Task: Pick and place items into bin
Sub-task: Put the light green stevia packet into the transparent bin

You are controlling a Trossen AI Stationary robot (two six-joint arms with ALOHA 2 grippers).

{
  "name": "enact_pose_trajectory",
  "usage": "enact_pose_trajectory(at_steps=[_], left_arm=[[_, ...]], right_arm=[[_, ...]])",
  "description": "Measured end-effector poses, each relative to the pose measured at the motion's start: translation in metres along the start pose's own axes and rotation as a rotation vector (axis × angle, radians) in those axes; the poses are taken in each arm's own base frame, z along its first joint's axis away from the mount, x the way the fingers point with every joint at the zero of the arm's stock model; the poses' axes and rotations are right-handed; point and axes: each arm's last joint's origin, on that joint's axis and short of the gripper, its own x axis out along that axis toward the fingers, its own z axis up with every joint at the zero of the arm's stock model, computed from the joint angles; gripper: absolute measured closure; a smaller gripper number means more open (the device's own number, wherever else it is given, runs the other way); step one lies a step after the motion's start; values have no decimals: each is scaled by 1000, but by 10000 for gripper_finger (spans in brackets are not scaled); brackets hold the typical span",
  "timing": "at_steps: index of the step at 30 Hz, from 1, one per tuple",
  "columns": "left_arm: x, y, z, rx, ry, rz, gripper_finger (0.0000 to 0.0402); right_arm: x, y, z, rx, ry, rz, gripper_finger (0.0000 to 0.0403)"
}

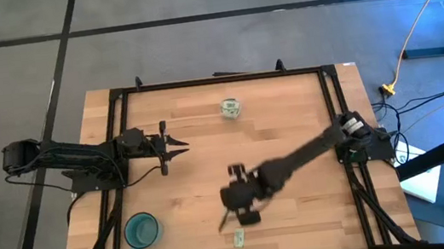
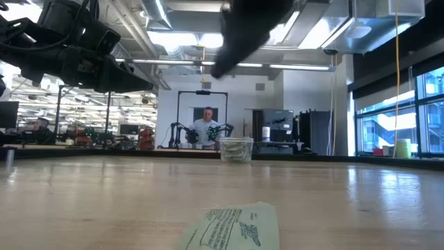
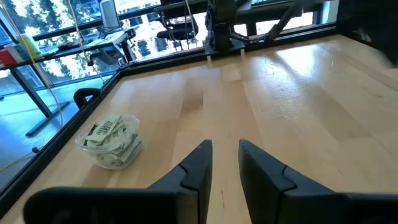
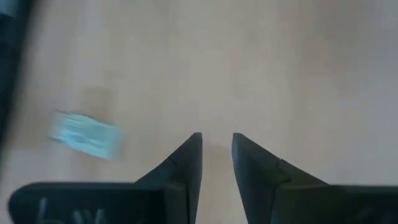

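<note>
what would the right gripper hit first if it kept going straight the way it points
Probably bare tabletop: the right gripper points down at empty wood between its open fingers. The pale green packet lies off to one side, likely missed.

A robotics lab: more robot arms point(image 2: 182, 133) on a distant bench, open industrial ceiling.

Dark print covers the pale green packet point(image 2: 232, 228) lying nearest on the bench point(image 2: 104, 201), but no word of it can be read.

Bare wood surrounds the lone packet point(image 1: 239, 239); the right tool point(image 1: 233, 218) hangs just beside it.
</note>
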Motion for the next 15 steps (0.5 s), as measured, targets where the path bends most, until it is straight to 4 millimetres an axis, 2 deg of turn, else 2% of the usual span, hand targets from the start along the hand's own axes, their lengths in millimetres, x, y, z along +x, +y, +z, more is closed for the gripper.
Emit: enact_pose_trajectory(at_steps=[3, 7, 11, 15], left_arm=[[0, 0, 0, 1, 0, 0, 329], [0, 0, 0, 5, 0, 0, 329], [0, 0, 0, 16, 1, 0, 329], [0, 0, 0, 17, 0, 0, 329]], right_arm=[[8, 30, -1, -9, -57, 46, 311], [30, 58, -7, -6, -82, 80, 311], [54, 77, -18, 19, -64, 94, 311], [67, 89, -26, 69, -46, 103, 311]])
